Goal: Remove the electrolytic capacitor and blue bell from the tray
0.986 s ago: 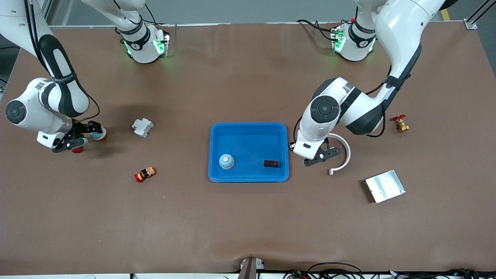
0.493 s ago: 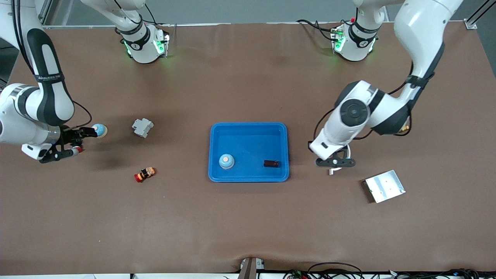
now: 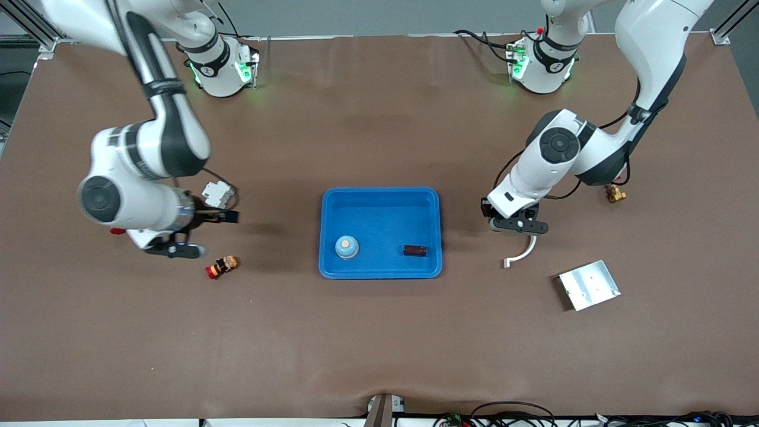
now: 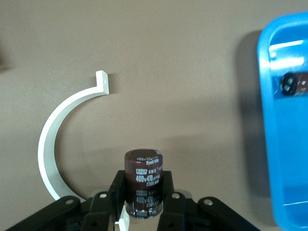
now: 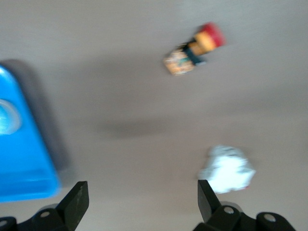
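A blue tray (image 3: 380,198) in the middle of the table holds a pale blue bell (image 3: 347,247) and a dark capacitor (image 3: 415,250). My left gripper (image 3: 516,224) hangs over the table beside the tray, above a white arc (image 3: 522,254). In the left wrist view it (image 4: 143,192) is shut on a second dark brown capacitor (image 4: 143,175), held upright; the tray (image 4: 288,159) shows there too. My right gripper (image 3: 198,234) is over the table between a white block (image 3: 217,193) and a small toy figure (image 3: 221,267). In the right wrist view it (image 5: 142,199) is open and empty.
A brass valve (image 3: 614,193) and a metal plate (image 3: 589,284) lie toward the left arm's end. A small red thing (image 3: 117,230) shows by the right arm's wrist. The right wrist view shows the toy figure, the white block (image 5: 227,169) and the tray's corner (image 5: 24,163).
The right arm swung from the table's end toward the tray and now covers the spot where a second bell stood. The left gripper moved away from the tray's edge to over the white arc.
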Controlling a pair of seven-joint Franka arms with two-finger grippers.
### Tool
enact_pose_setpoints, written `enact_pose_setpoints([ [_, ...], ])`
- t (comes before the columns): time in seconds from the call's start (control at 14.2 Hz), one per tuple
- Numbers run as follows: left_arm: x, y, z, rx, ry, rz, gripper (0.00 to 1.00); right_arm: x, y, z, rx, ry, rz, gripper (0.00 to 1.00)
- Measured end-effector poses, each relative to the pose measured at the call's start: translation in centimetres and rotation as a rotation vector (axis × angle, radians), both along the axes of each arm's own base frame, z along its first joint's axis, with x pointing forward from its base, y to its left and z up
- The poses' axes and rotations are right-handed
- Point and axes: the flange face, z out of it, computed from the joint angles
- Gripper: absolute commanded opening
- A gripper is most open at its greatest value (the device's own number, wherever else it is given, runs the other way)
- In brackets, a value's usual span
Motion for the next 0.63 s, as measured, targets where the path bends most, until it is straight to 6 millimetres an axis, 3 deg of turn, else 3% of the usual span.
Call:
enact_pose_setpoints([
  [0.28,-1.3,0.4,-2.3,0.027,-0.028,-0.050,0.00,-0.1,9.1,-0.5,-0.032,-0.074,-0.148,1.00],
  [0.49,-1.1,1.7,-4.5,0.072,-0.052,-0.058,0.00,-0.6,16.1,-3.2,-0.068,-0.095,-0.284,1.00],
  [0.63,-0.9,2.4,-6.1,0.088,-0.064,-0.058,0.00,-0.5,19.1,-5.1,-0.088,-0.095,-0.326,1.00],
])
